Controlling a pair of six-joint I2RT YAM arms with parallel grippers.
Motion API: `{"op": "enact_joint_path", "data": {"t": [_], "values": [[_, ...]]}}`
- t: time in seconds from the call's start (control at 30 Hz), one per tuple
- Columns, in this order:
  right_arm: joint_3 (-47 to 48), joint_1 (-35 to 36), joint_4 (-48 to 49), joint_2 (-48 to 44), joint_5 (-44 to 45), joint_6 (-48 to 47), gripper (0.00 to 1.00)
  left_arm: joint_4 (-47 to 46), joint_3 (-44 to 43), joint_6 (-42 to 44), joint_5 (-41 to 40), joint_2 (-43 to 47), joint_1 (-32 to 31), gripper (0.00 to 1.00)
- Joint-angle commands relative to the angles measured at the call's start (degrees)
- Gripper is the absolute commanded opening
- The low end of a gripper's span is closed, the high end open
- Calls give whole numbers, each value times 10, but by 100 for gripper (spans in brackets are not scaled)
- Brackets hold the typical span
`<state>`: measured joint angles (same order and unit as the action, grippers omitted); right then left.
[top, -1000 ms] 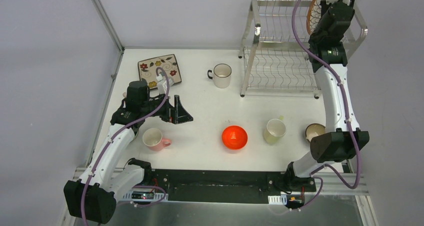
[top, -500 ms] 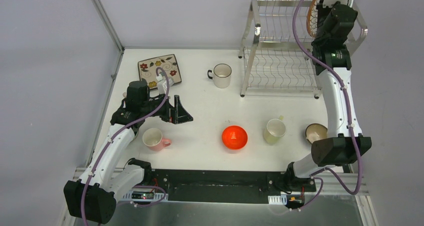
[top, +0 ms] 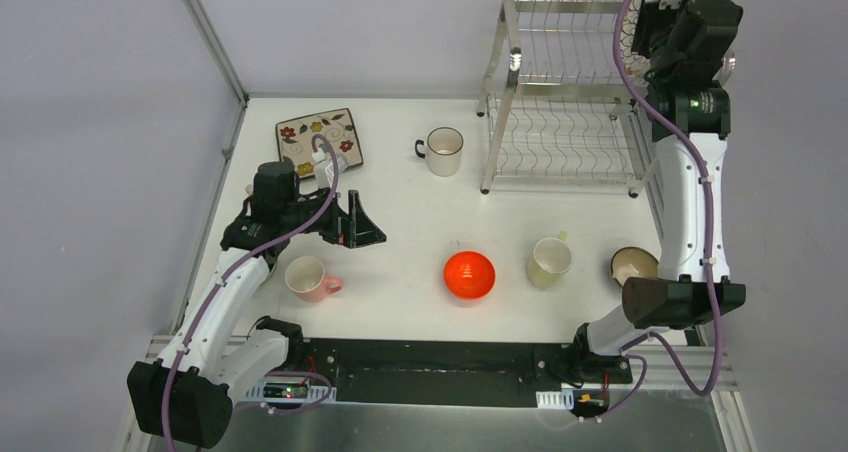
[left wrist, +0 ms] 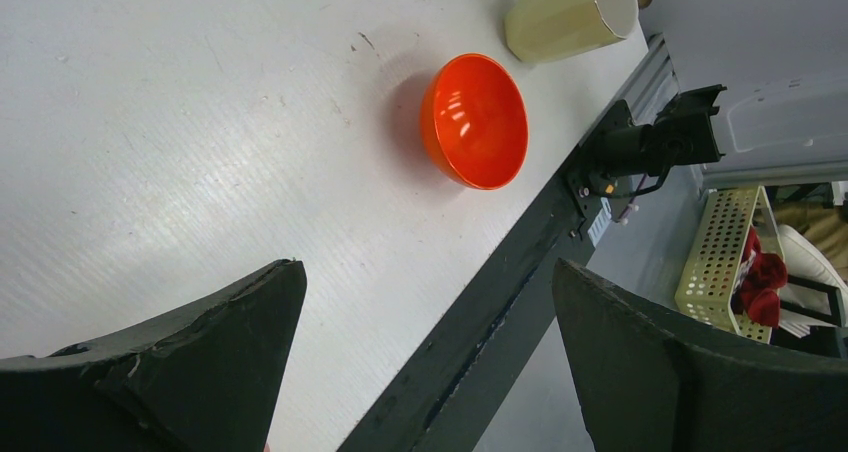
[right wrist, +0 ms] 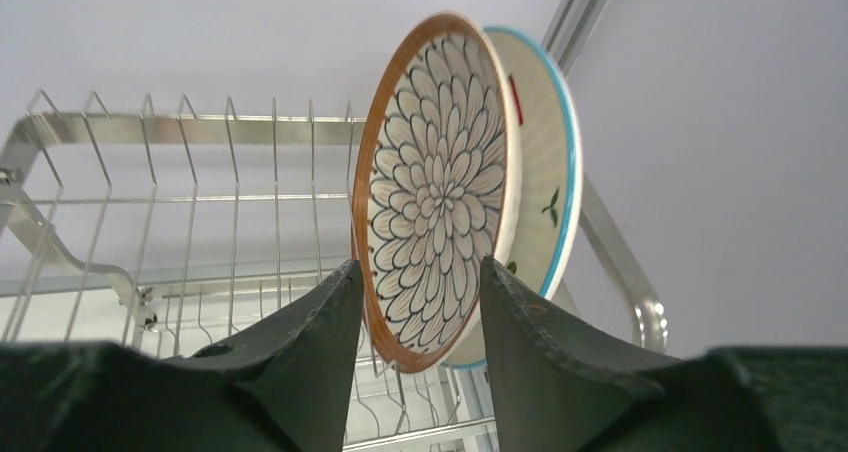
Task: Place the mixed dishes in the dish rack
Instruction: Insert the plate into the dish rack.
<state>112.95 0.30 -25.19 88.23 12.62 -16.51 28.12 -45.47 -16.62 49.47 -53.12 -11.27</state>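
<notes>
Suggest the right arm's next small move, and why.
Probably widen the right pincer and back straight off: the brown-rimmed petal-patterned round plate already stands upright in the silver wire dish rack, beside a blue-rimmed white plate, the fingers straddling its lower edge.

White table [top: 400,202]: plate [top: 320,140] beyond the left gripper [top: 372,222], pink cup [top: 306,277] nearer; red bowl [top: 469,274], pale cup [top: 548,262], brown bowl [top: 632,264], white cup [top: 444,151] and rack [top: 560,142] to its right.
</notes>
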Motion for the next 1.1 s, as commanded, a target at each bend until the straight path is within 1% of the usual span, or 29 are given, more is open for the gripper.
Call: {"op": "enact_joint_path", "data": {"t": [0.0,0.1,0.17,0.37,0.8,0.93,1.07], "values": [[95,-2,-69,25,0,36,50,-12,-11,14,-5,15,-3,99],[142,-2,-100,53,42,37,52,-11,-12,15,-6,18,-3,99],[153,-2,-107,63,59,36,52,-12,-12,16,-8,17,-3,99],[140,-2,-78,72,79,25,52,-12,-13,16,-5,18,-3,99],[157,-18,-43,117,124,-4,52,-9,-14,18,-8,16,-3,99],[156,-21,-43,126,115,2,49,-7,-16,20,-9,12,-3,99],[160,-21,-44,133,105,6,37,-5,-18,22,-10,10,-2,99]]}}
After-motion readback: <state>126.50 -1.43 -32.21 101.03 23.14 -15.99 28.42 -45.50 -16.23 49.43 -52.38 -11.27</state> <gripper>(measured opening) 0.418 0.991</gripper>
